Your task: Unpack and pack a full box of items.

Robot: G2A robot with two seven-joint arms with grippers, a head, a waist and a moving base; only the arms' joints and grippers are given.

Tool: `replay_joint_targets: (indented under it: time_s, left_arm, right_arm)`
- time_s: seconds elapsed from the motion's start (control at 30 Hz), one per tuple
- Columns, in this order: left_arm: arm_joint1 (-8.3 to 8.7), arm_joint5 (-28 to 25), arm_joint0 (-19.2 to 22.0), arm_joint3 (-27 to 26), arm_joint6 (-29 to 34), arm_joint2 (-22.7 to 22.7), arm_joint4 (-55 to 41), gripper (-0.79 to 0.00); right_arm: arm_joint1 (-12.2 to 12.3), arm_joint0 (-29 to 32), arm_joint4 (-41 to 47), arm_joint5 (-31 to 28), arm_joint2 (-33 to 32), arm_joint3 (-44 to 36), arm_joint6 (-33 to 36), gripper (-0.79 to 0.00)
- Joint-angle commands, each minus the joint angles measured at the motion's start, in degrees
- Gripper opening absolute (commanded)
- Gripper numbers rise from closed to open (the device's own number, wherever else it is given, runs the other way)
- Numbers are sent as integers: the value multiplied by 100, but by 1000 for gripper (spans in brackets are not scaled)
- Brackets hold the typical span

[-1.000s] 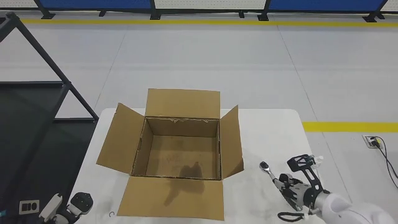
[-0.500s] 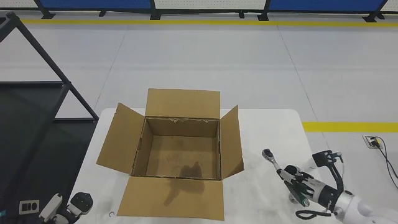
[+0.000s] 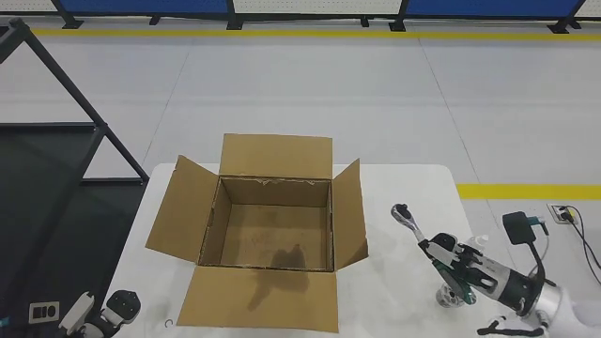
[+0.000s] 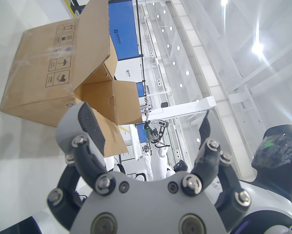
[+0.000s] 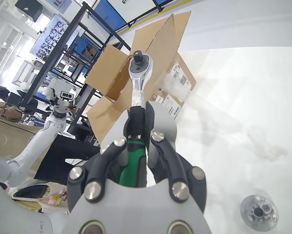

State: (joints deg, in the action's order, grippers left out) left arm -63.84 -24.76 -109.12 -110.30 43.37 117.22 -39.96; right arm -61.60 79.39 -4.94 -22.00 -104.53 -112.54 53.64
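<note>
Box (image 3: pixel 277 157) open on desk (image 3: pixel 406 195), flaps out, bare floor showing. My right hand (image 5: pixel 139 112) clenched on a ratchet (image 5: pixel 139 70); left hand (image 4: pixel 146 116) spread wide.

Top cam mounted overhead, aimed down at the surface (image 3: pixel 423 183). Wrist cams set close behind the fingers (image 4: pixel 91 125); box (image 3: pixel 277 155) beyond them is shared by all.

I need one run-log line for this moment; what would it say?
right gripper: jaws shut on ratchet wrench | left gripper: open, holding nothing | box: flaps open, looks empty | round metal part: on table
</note>
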Motion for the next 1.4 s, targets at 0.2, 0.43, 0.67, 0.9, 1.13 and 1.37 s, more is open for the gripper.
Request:
replay_joint_targets:
  time_s: [0.2,0.43,0.67,0.9,1.13,1.37]
  left_arm:
    - [0,0,0,0,0,0,0,0]
    - [0,108,38,-26,-46,-23,71,0]
    - [-20,277,85,-78,-246,-85,283,0]
    - [-69,142,-54,-137,-297,-194,240,0]
    - [-88,95,-98,-154,-299,-250,256,0]
    - [-88,95,-98,-154,-299,-250,256,0]
  right_arm:
    - [-1,1,1,-1,0,3,0,-785]
    - [6,-252,-221,-127,510,-277,-155,-785]
    - [-12,-1621,-1090,113,1833,-394,-68,-785]
    - [-229,-3338,-2181,829,3685,99,-354,-785]
    - [-582,-4761,-2423,1330,5142,1280,-469,-785]
    - [-822,-5337,-2410,1419,5765,2149,-670,-785]
